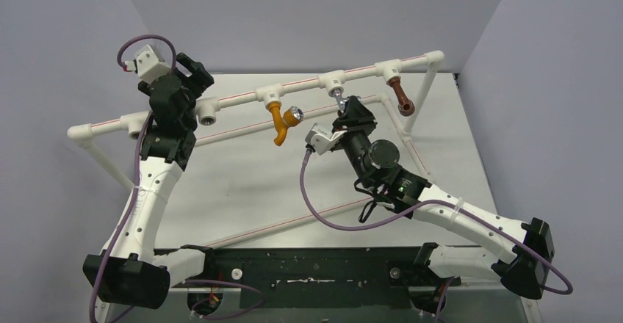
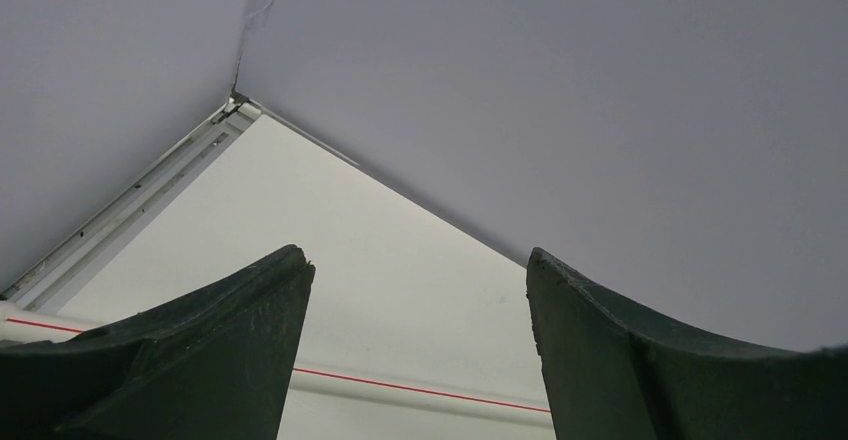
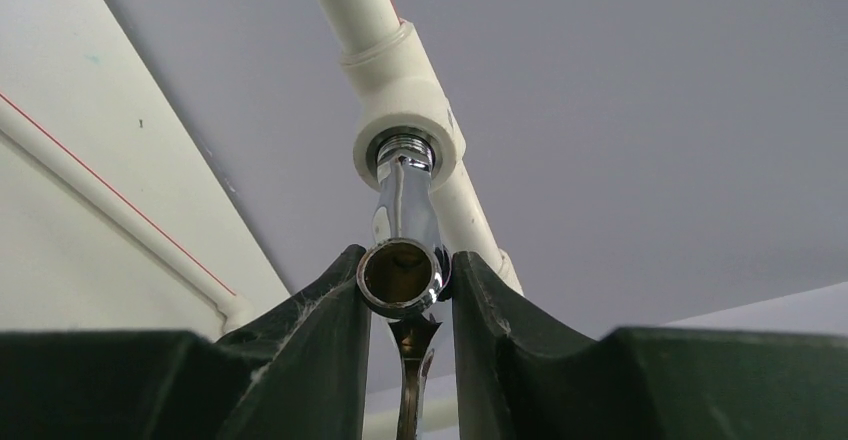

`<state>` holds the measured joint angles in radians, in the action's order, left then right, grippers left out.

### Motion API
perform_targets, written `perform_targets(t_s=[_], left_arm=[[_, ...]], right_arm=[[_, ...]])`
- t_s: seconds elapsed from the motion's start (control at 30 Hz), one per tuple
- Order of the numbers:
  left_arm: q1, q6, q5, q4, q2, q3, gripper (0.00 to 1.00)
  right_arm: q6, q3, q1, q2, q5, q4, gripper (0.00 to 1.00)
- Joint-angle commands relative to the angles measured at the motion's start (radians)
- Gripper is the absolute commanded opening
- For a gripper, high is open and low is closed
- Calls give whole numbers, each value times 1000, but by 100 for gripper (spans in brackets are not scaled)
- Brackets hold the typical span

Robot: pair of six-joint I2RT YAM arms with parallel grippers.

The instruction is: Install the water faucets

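A white pipe frame (image 1: 301,83) spans the back of the table. The orange faucet (image 1: 279,123) with its chrome knob hangs from one tee, and the brown faucet (image 1: 401,97) from a tee further right. The silver faucet (image 1: 339,100) sits with its threaded end in the middle tee (image 3: 408,138). My right gripper (image 3: 404,282) is shut on the silver faucet (image 3: 404,222), its fingers pinching the spout opening, with the lever handle between them. My left gripper (image 2: 420,270) is open and empty, raised near the frame's left end (image 1: 192,75).
An open tee socket (image 1: 208,120) sits on the pipe by the left arm. A lower red-striped pipe (image 1: 242,128) and a diagonal pipe (image 1: 294,220) cross the white table. Grey walls close in on the back and both sides.
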<state>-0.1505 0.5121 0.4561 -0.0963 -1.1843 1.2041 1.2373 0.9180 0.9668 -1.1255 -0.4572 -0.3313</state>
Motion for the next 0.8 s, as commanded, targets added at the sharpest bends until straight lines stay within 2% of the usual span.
perform_targets(t_s=[0.0, 0.2, 0.37, 0.77], left_arm=[[-14, -8, -57, -250, -89, -78, 76], [-13, -7, -57, -250, -86, -80, 76], [-12, -6, -57, -250, -84, -80, 76], [-12, -8, -57, -251, -78, -80, 76]], right_arm=[[-166, 6, -10, -8, -20, -155, 0], [-425, -26, -10, 4, -49, -280, 0], [-700, -12, -10, 17, -83, -304, 0], [-1311, 38, -11, 35, -162, -229, 0]])
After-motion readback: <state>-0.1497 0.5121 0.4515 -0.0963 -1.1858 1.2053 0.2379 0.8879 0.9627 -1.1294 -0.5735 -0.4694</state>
